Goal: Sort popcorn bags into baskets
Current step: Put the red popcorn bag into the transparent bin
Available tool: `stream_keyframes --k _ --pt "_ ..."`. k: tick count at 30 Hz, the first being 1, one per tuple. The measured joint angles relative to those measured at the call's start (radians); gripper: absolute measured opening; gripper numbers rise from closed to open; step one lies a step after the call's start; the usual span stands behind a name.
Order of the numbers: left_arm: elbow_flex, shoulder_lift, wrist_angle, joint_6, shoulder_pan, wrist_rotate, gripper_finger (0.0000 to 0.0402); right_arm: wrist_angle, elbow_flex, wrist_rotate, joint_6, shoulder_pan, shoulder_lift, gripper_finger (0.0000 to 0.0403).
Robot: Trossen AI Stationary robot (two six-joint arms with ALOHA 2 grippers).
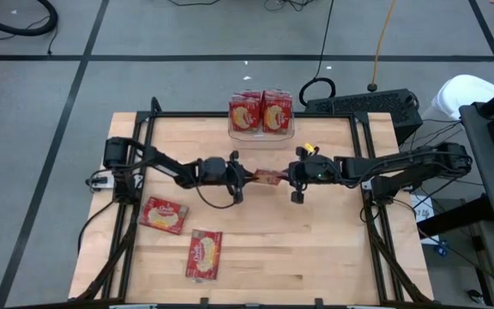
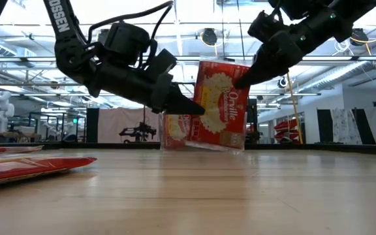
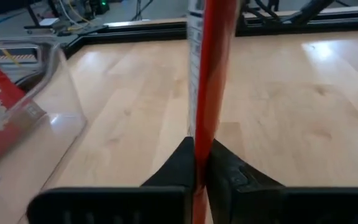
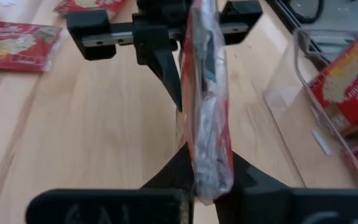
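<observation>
I see both grippers, left and right, closed on one popcorn bag held above the table centre. The basket at the far side has several bags already; two bags wait near left.

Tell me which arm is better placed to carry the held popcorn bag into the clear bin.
Probably neither clearly. The left claw and the right claw both grip the held popcorn bag in the air at mid-table, and the clear bin stands just behind it, about equally near both. One must release first.
</observation>
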Motion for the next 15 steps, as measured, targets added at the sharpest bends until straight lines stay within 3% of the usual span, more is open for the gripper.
stream_keyframes --k 5,10,15 --pt "0.001 0.0 -0.037 -0.007 0.015 -0.003 0.003 -0.116 0.052 0.025 0.06 0.0 0.0 0.0054" --pt "0.001 0.0 -0.048 -0.01 0.017 -0.014 0.0022 -0.488 0.273 0.133 0.116 0.0 0.026 0.0102" --pt "0.001 0.0 -0.049 -0.024 0.031 -0.012 0.0017 -0.672 0.504 0.084 0.118 0.0 0.097 0.0144"
